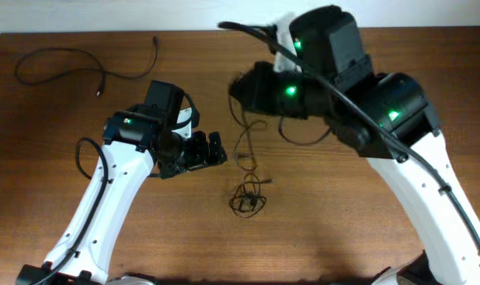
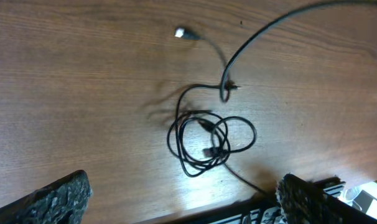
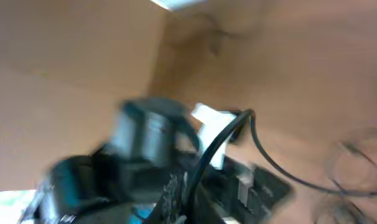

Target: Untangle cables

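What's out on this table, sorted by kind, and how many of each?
Robot arms: 2, the left arm and the right arm
Loose cable lying apart: 1
Tangle of cables: 1, strands too knotted to count
Total: 4

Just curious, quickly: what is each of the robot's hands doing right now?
Left gripper: fingers open, holding nothing.
Right gripper: seems closed on a cable lifted from the tangle.

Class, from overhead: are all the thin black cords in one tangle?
No, one thin black cord lies alone far left, apart from the small dark tangle.
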### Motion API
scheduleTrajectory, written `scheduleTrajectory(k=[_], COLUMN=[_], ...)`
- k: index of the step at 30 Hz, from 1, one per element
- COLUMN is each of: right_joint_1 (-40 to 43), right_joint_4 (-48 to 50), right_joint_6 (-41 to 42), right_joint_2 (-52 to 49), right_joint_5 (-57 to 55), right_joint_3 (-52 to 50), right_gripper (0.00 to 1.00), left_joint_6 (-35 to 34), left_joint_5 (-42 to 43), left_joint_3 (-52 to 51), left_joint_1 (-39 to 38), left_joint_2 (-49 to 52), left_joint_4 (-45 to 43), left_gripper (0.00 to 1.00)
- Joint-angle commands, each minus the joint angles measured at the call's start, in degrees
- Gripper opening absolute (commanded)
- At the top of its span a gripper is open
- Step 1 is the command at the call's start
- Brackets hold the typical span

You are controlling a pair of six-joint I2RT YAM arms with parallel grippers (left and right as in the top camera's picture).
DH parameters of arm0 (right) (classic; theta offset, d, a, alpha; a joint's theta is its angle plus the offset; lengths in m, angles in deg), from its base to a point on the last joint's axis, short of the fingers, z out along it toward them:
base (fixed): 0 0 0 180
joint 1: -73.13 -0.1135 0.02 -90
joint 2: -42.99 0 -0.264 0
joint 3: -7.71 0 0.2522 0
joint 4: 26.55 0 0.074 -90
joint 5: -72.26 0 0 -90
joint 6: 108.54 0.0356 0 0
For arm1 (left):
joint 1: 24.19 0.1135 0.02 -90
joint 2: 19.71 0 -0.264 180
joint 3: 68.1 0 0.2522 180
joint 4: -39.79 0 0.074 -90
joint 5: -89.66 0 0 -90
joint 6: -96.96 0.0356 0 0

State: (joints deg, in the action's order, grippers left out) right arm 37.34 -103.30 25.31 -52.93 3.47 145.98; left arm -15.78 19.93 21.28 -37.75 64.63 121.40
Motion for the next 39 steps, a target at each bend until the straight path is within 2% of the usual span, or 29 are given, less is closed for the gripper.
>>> scheduleTrajectory(k=[1, 6, 10, 15, 17, 20, 23, 26, 28, 31, 33, 38, 39], right_joint_1=[-0.1, -0.1, -0.1, -0.1, 0.0, 1.9, 2.6, 2.6, 2.9, 6.1, 7.6, 7.8, 7.8], right_joint_4=[12.9, 30.3, 39.6, 41.0, 40.7, 34.5, 22.9, 18.7, 21.1, 29.7, 28.2, 3.6, -2.1], right_joint_6=[0.6, 14.4, 15.9, 18.2, 17.2, 12.8, 11.6, 7.3, 3.9, 3.5, 3.5, 2.8, 2.8], right_joint_2=[2.8, 9.4, 14.0, 17.2, 18.5, 19.8, 18.9, 14.1, 11.5, 11.3, 11.4, 9.0, 7.1], right_joint_5=[10.3, 11.4, 11.3, 10.5, 5.6, -0.8, -8.6, -6.4, -6.4, -2.0, 0.0, -12.5, -13.7], right_joint_3=[0.3, 0.3, 0.3, 0.3, 0.3, 0.3, 0.3, 0.3, 0.3, 0.3, 0.3, 0.3, 0.3], right_gripper=[0.04, 0.04, 0.04, 0.04, 0.04, 0.04, 0.04, 0.04, 0.04, 0.04, 0.04, 0.04, 0.04], left_joint_6=[0.5, -0.8, -0.8, -0.8, -0.9, -6.6, -6.5, -6.5, -6.5, -6.3, -5.9, -5.9, -3.3], left_joint_5=[-0.8, -0.7, -0.8, -3.4, -6.4, -14.6, -12.3, -10.6, -10.6, -10.7, -10.7, -10.1, -7.0], left_joint_3=[0.2, 0.2, 0.2, 0.2, 0.2, 0.2, 0.2, 0.2, 0.2, 0.2, 0.2, 0.5, 1.0], left_joint_1=[-0.2, -0.2, -0.2, -0.2, -0.2, -0.2, -0.2, -0.2, -0.2, -0.2, -0.2, 0.3, 1.4], left_joint_2=[-0.2, -0.1, 0.0, 0.0, 0.0, 0.0, 0.0, 0.0, 0.0, 0.0, 0.0, -0.2, -0.7], left_joint_4=[-0.3, -3.2, -4.4, -4.4, -3.6, -0.1, -0.1, 0.0, 0.0, 0.4, 0.4, -0.6, -0.9], left_gripper=[0.99, 0.99, 0.99, 0.99, 0.99, 0.98, 0.99, 0.99, 0.99, 0.99, 0.99, 0.99, 0.99])
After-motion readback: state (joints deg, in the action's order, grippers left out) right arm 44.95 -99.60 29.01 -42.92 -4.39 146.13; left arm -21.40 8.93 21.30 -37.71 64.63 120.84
